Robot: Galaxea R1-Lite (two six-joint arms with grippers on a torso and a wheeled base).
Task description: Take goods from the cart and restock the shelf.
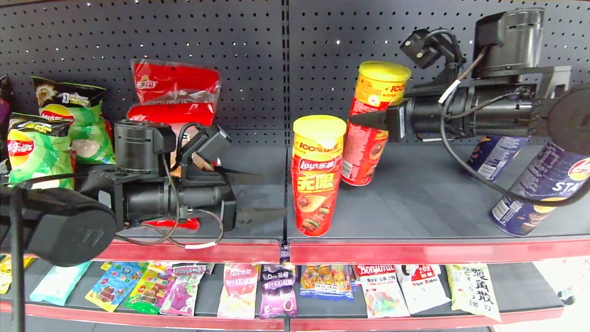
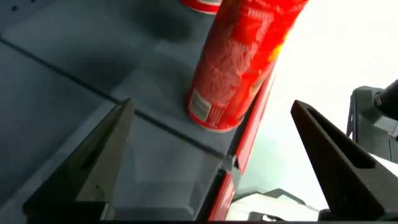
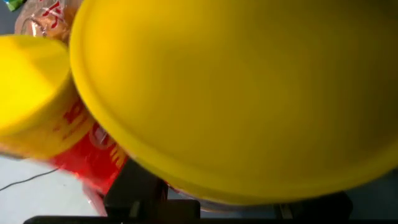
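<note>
Tilted rear can [image 1: 364,157] between right fingers [image 1: 368,121]

The left arm extends level from the left, its left gripper [image 1: 260,196] spread wide and empty. The right arm extends level, higher up, its right gripper [image 1: 368,121] clamped on a tilted can [image 1: 366,159].

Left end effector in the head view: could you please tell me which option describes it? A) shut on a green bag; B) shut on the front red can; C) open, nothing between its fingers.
C: the left end effector is spread wide and empty, and the front red can stands free beside it.
</note>
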